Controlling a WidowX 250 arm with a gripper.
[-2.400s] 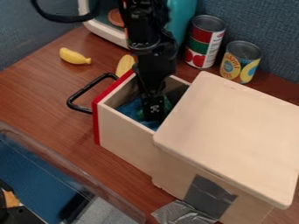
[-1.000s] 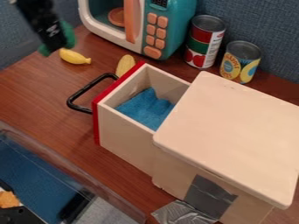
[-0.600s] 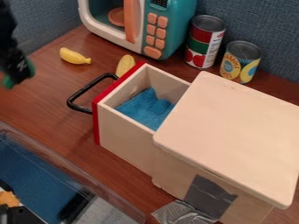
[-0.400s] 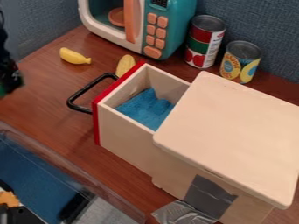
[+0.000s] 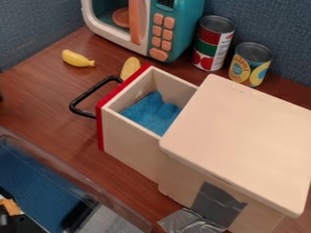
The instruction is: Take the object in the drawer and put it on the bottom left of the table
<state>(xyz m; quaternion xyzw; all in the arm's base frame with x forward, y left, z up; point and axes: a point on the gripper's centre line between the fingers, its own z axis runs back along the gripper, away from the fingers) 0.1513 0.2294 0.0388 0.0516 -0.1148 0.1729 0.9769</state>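
Note:
A dark sliver of my gripper (image 5: 1, 94) shows at the left edge, far to the left of the drawer. The wooden drawer (image 5: 124, 135), with a red front and a black handle, stands pulled out of its cabinet. A crumpled blue cloth (image 5: 152, 113) lies inside it. The brown table (image 5: 36, 102) extends to the left of the drawer, and its lower left part borders a clear-walled bin.
A yellow banana (image 5: 77, 58) and another yellow piece (image 5: 130, 68) lie behind the handle. A toy microwave (image 5: 164, 32) and two cans (image 5: 213, 43) stand at the back. The cabinet top (image 5: 240, 141) fills the right side.
The gripper has come up out of the drawer and swung left to the view's edge, carrying a green thing along in the earlier frames. Drawer and blue cloth have stayed put.

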